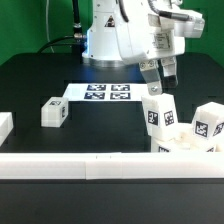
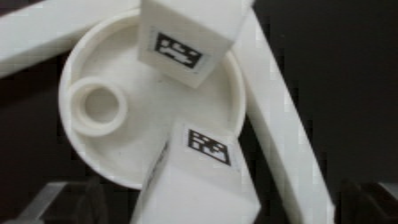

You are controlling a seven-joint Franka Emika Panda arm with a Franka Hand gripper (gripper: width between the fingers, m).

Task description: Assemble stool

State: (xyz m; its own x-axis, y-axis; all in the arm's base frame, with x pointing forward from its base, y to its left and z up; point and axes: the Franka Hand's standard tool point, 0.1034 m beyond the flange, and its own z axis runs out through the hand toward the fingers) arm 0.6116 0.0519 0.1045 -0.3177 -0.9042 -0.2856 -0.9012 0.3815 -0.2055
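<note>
Along the near edge of the black counter [image 1: 40, 80] a long white bar [image 1: 90, 165] is lying. Just behind it, toward the near corner on the exterior view's right, the round, rimmed white plastic seat [image 2: 107, 145] of the stool is resting with its socket side up. Two short, blocky white legs bearing black-and-white square tags are standing up out of it. The first leg [image 1: 158, 112] is sitting directly under the arm, and the second leg [image 1: 208, 122] is sitting closer to the edge on the exterior view's right. In the wrist view one round socket [image 2: 98, 105] is showing empty on the disc.

The two-finger claw [image 1: 160, 78] is hanging right over the first leg, its fingers reaching down toward that leg's top. It is standing open, not pinching the leg.

Farther back, toward the edge on the exterior view's left, the third leg [image 1: 55, 112] is lying loose on the counter, well apart from the seat. Beyond it, near the middle of the counter, the marker board [image 1: 105, 92] is lying flat in front of the arm's base.

By my reading the job is running roughly two-thirds along. Two legs are sitting in the seat, with the one under the claw possibly the step in hand. The loose leg is waiting to be fetched across and set into the empty socket.
</note>
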